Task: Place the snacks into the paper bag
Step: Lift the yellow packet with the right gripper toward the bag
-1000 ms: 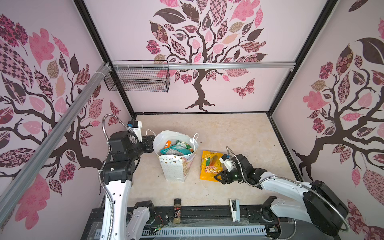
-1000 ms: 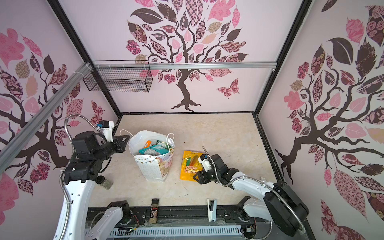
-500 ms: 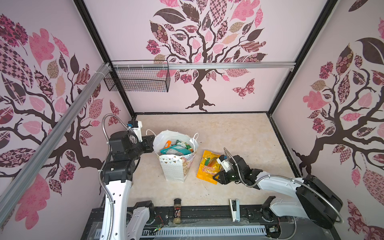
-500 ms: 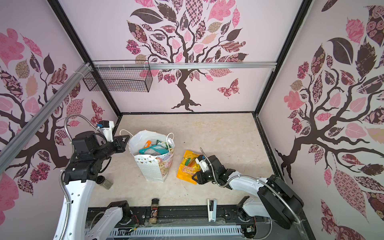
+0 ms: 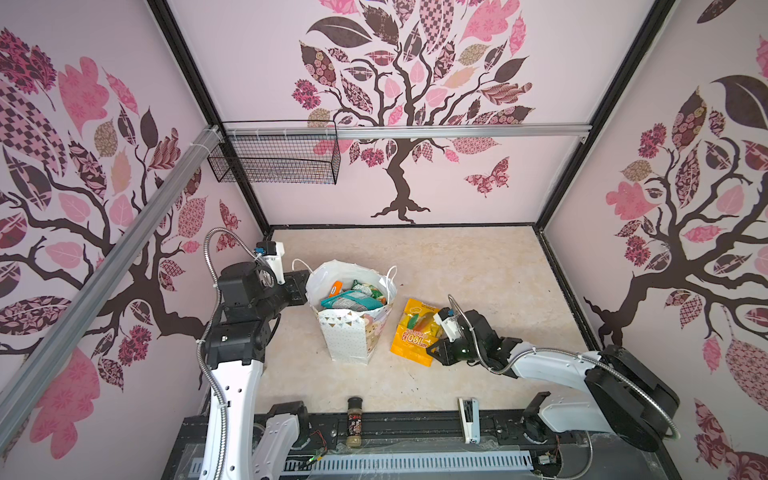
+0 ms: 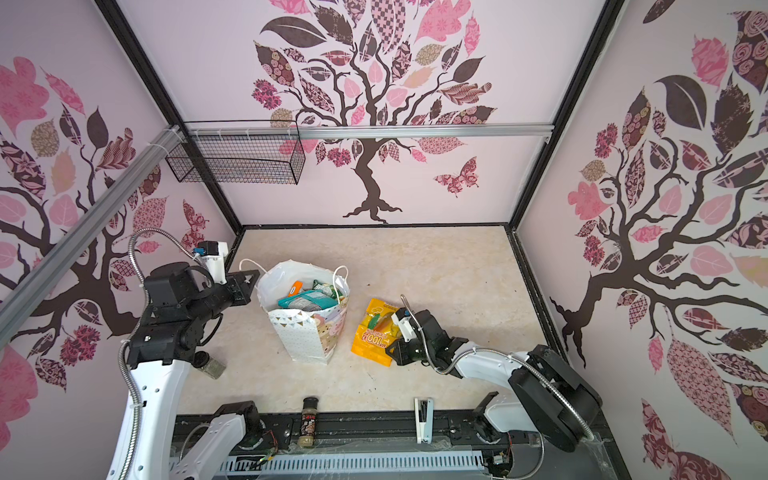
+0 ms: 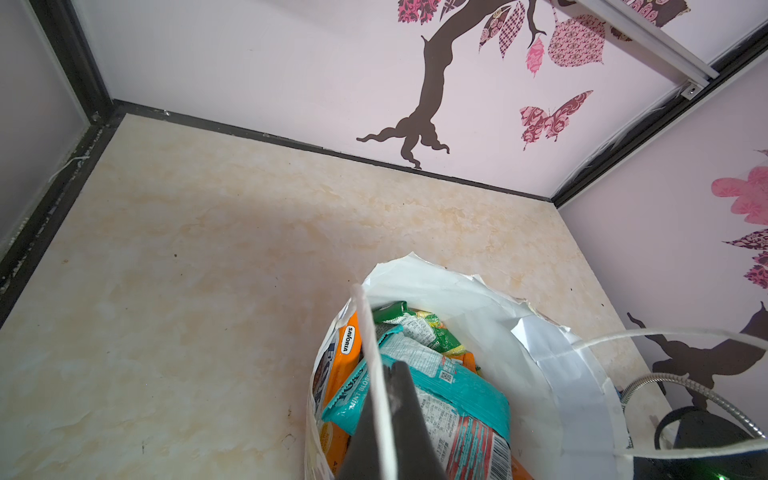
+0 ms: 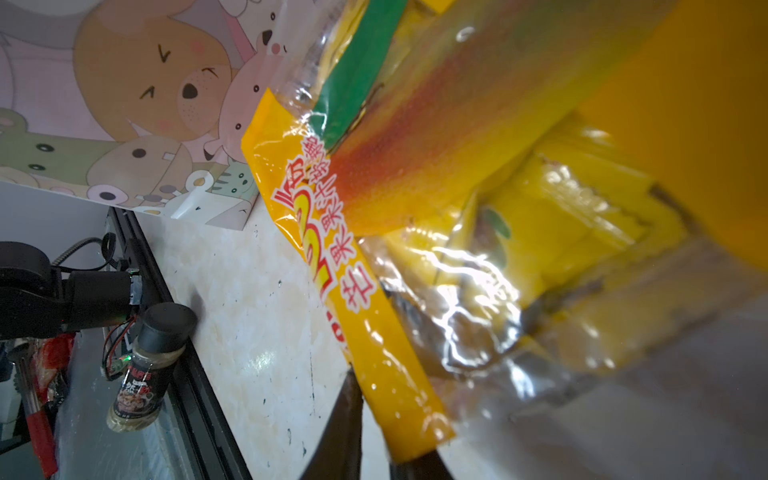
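Note:
The white paper bag stands upright left of centre. Several snacks, teal, orange and green, fill it. My left gripper is at the bag's left rim, shut on its white cord handle. A yellow snack packet lies just right of the bag, its near corner raised. My right gripper is low at that corner, with its fingers shut on the packet's edge.
A dark-capped spice jar and a white stapler lie along the front rail. Another small jar sits under the left arm. A wire basket hangs on the back wall.
My right gripper has closed on the yellow packet's near corner, and the packet has slid left towards the bag and tipped up. The left arm and the bag have not moved.

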